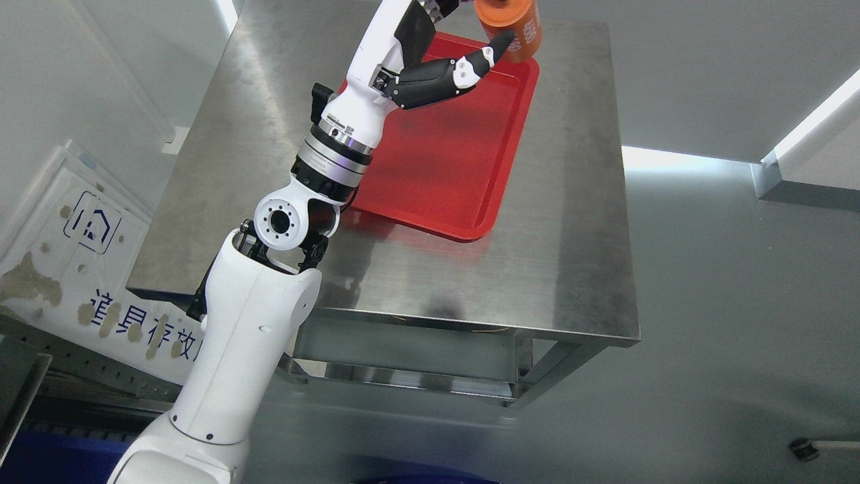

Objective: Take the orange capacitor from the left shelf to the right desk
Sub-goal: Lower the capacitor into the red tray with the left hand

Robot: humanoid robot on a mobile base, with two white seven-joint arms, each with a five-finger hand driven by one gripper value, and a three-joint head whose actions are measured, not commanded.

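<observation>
The orange capacitor (514, 27), a cylinder with white print, is at the top edge of the head view, over the far corner of the red tray (450, 168). My left hand (470, 40) reaches up from the lower left across the steel desk (571, 222) and is shut on the capacitor; its black thumb (494, 50) presses against the side, while the other fingers are cut off by the frame's top. Whether the capacitor touches the tray is hidden from me. My right arm does not show.
The red tray lies on the steel desk, taking up its middle and far part. A white board with blue print (87, 269) leans at the left. Grey floor lies to the right of the desk, with a small castor (803, 448) at the lower right.
</observation>
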